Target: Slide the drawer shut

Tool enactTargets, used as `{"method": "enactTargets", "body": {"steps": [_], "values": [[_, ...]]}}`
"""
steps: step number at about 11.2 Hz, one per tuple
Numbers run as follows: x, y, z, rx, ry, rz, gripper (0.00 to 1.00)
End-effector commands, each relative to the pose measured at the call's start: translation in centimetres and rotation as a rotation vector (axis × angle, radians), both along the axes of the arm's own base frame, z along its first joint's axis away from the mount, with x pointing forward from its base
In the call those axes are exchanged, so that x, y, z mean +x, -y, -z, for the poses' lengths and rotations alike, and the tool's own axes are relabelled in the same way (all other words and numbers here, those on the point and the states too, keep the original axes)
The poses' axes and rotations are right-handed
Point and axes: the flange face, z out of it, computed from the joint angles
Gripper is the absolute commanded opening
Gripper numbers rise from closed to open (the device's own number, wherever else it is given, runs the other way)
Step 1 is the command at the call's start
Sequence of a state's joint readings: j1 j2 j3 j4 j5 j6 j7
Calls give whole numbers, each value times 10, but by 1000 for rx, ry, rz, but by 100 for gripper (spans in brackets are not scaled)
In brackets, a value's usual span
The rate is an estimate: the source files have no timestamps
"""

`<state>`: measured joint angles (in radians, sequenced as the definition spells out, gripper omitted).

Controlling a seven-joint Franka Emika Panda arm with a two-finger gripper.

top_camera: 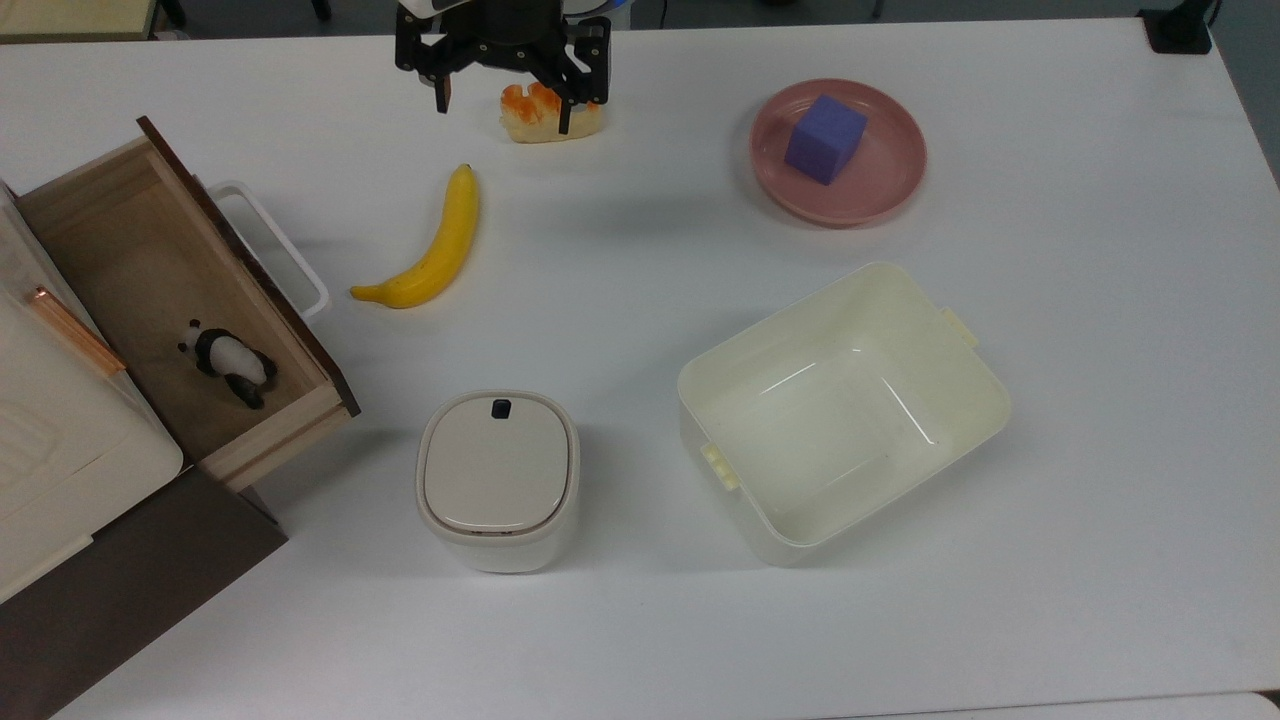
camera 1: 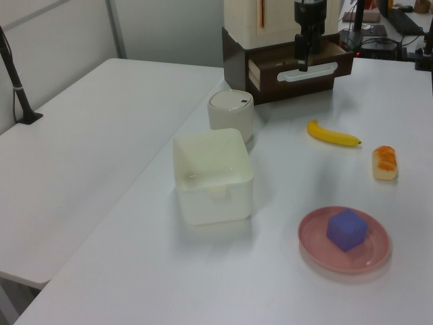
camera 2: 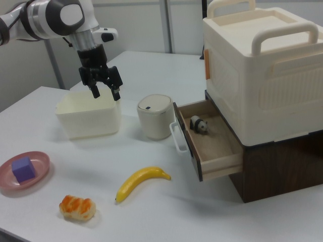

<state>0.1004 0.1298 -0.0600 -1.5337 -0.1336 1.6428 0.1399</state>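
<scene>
Your gripper (top_camera: 500,108): fingers spread, nothing between them, hanging in the air above the pastry (top_camera: 550,113) at the top view's upper edge.

Banana (top_camera: 428,245): lying on the white table (top_camera: 640,620), between the pastry and the drawer.

Drawer (top_camera: 190,300): pulled out of its dark brown cabinet (camera 2: 272,171) at the top view's left; white loop handle (top_camera: 275,245) faces the banana; a panda figurine (top_camera: 230,362) lies inside.

Cream storage box (camera 2: 262,70): sitting on top of the cabinet.

White lidded bin (top_camera: 497,478): just beside the drawer's corner.

Cream tub (top_camera: 842,405): open, near the bin.

Pink plate (top_camera: 890,170): holds a purple cube (top_camera: 825,138).
</scene>
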Motion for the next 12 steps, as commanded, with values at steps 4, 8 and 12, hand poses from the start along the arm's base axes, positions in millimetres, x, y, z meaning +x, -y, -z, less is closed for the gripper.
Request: {"method": "enactTargets", "body": {"steps": [4,8,12], "values": [[-6,1,-4,25,-13,-68,100],[-5,3,-4,25,-16,-86,100],[-5,2,-2,26,-26,-133,42]]}}
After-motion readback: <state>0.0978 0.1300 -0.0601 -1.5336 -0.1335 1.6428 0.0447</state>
